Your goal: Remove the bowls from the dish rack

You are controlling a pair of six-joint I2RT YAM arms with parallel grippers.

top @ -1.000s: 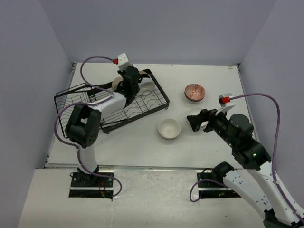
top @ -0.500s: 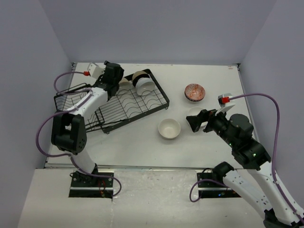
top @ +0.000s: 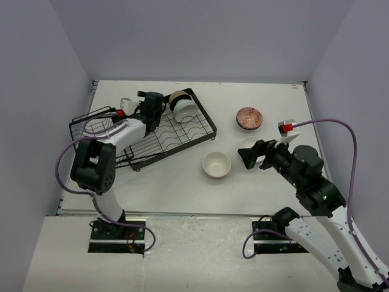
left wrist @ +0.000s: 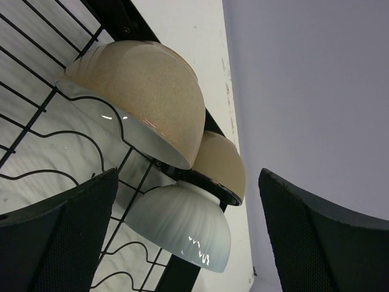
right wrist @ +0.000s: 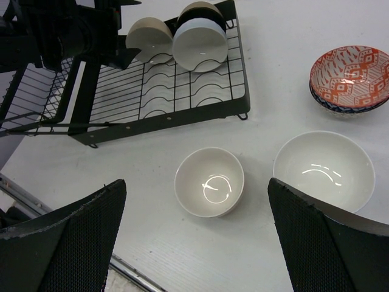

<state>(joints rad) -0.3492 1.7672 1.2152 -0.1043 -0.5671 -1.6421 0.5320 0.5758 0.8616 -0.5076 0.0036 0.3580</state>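
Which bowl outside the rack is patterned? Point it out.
The orange-red patterned bowl, standing farthest back; the small white bowl and larger white bowl are plain inside.

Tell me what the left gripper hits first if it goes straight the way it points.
Probably a bowl in the dish rack: the open left gripper points at the white ribbed bowl, framed between its fingers. The beige bowl beside it may be nearer; depth is unclear.
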